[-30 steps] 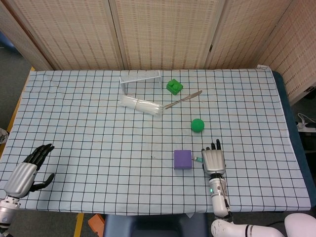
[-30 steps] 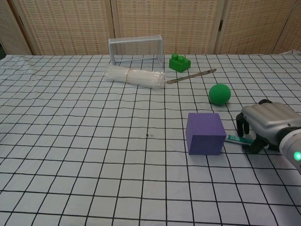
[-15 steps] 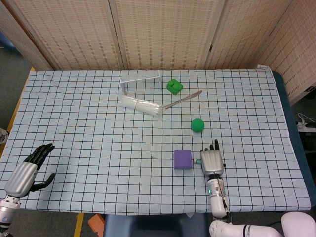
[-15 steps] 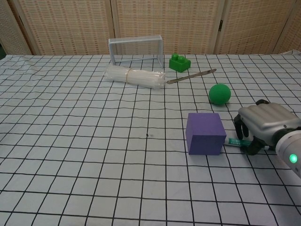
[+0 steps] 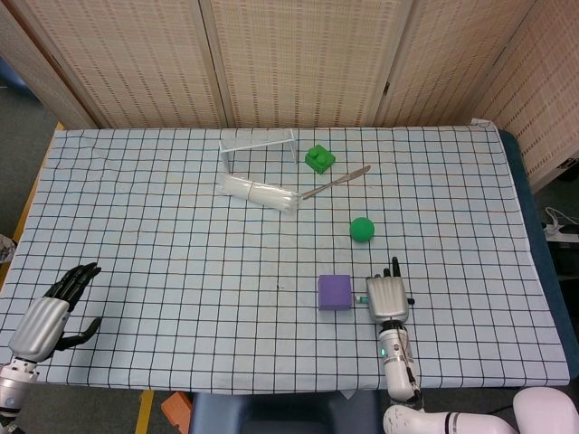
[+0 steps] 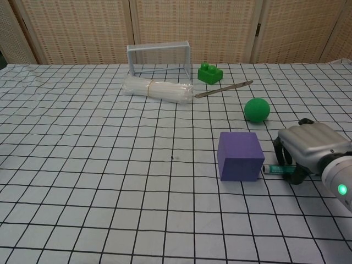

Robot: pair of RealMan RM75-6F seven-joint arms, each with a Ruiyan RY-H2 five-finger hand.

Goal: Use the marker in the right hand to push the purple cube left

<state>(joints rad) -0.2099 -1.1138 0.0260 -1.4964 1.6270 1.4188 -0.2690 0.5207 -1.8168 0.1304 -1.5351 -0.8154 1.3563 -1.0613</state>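
The right hand (image 6: 308,146) has edged leftward over the past second, its fingers closing around the green-and-white marker (image 6: 276,169), and the marker's tip still sits at the right face of the solid purple cube (image 6: 239,155), touching it or very nearly so; the chest view leaves that unsettled. A second ago the tip was already about as close to the cube. The cube itself seems not to have shifted on the grid, which suggests the push proper has not begun; the hand is still closing on the marker to grasp it.

The cube lies low on the cloth, just left of the right hand. The round green ball (image 5: 362,229) is beyond the cube and slightly right of it, and the green toy brick (image 5: 318,159), grey metal knife (image 5: 336,183), bundle of white straws (image 5: 260,192) and small white goal frame (image 5: 258,139) sit well beyond it. Far left of the cube, the left hand (image 5: 52,311) rests empty with fingers spread.
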